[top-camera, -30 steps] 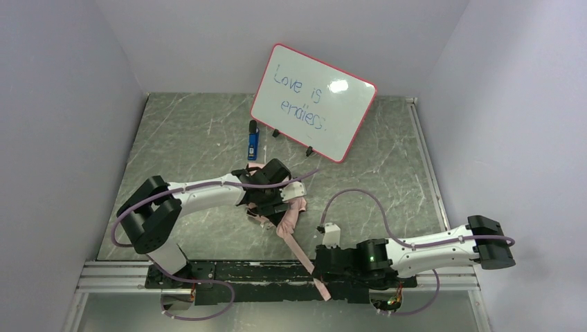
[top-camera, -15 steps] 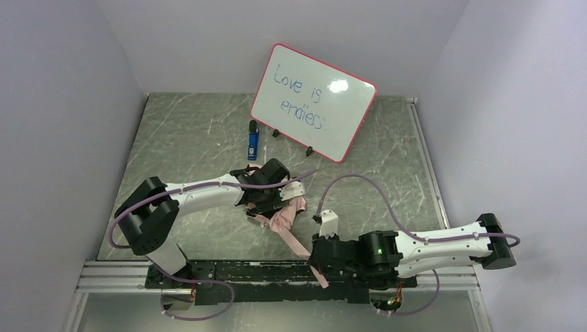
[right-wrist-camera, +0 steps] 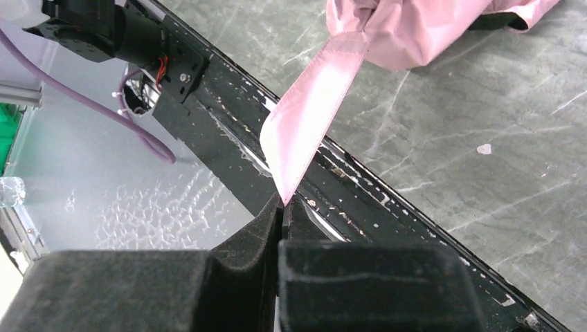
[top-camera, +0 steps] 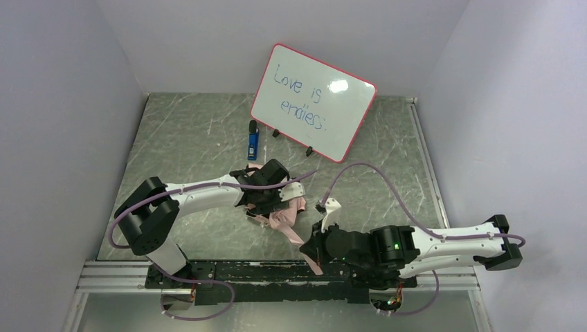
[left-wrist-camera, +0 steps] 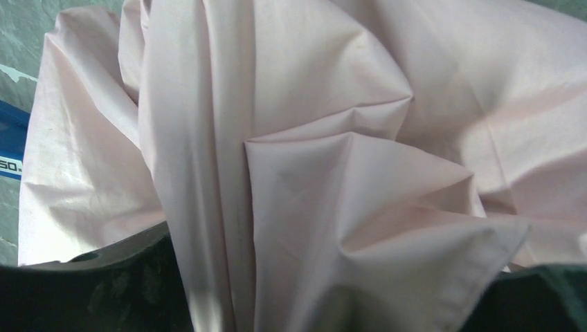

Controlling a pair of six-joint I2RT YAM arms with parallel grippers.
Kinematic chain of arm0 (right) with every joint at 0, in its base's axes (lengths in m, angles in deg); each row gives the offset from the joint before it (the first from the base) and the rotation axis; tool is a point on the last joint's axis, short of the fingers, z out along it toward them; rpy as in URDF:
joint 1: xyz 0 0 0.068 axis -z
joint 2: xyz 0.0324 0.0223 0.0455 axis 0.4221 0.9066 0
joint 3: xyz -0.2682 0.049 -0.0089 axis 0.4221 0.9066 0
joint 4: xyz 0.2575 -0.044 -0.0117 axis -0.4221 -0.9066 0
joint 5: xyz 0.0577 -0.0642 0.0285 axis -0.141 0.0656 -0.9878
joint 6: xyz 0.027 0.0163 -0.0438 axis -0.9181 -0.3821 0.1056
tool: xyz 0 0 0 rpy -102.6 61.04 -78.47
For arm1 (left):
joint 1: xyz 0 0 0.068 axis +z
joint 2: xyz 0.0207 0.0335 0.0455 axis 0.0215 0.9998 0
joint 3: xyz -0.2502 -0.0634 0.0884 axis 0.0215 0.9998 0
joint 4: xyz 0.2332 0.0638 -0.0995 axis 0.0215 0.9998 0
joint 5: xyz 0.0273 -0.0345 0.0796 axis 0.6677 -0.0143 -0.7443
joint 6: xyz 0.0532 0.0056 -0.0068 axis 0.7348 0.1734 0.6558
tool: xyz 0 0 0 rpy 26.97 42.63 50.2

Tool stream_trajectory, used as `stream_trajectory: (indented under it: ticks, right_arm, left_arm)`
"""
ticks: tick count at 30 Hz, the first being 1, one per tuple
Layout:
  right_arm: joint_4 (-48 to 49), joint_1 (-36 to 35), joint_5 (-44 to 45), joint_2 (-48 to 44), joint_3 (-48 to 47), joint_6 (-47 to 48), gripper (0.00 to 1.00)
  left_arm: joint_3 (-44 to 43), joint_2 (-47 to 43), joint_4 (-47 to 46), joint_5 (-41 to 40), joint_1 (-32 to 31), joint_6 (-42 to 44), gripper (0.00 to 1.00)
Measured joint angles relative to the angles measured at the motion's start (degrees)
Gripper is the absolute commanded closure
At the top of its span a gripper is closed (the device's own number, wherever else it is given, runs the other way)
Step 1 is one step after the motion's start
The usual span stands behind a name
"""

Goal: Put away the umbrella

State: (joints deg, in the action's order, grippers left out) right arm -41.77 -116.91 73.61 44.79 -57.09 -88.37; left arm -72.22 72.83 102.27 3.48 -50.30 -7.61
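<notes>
— Position of umbrella [top-camera: 285,216]?
— Bunched on bench [top-camera: 187,145], centre of overhead frame, just under left tool [top-camera: 266,199]; pink folds filling the left wrist view.
— Right tool [right-wrist-camera: 282,206]?
— Clamped partway along closure strap [right-wrist-camera: 308,128].
— Long axis?
— Strap taut, from bundle down-right toward lower middle of frame.
— Left tool state?
— Fingers apart, fabric between; gripping or not, cannot tell.
— Nearer arm?
— Left, at the bundle. Probably strap-wrapping next, judged only.

Pale pink umbrella [left-wrist-camera: 332,173]; dark grey-green table [top-camera: 187,138], white veining; red-framed whiteboard [top-camera: 313,102], blue writing; blue marker [top-camera: 253,143].
</notes>
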Motion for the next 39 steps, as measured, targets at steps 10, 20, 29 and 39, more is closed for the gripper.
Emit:
stream_trajectory:
  ticks: [10, 20, 29, 39]
  right_arm:
    - [-2.3, 0.0, 2.6, -0.9, -3.0, -0.6, 1.00]
    - [-13.2, 0.0, 0.7, -1.3, -3.1, -9.9, 1.00]
    - [-15.8, 0.0, -8.2, 2.1, -2.8, -11.0, 1.00]
    - [-17.0, -0.1, -17.1, 9.4, 0.0, -10.3, 1.00]
  left_arm:
    - [0.7, -1.5, -0.5, 0.0, 0.0, 0.0, 0.25]
    - [1.0, -3.1, -0.9, 0.0, 0.8, -0.2, 0.48]
    - [1.0, -3.3, -1.4, 0.0, 0.8, -0.6, 0.60]
    - [1.5, -3.3, -1.9, -0.7, 1.1, -0.5, 0.33]
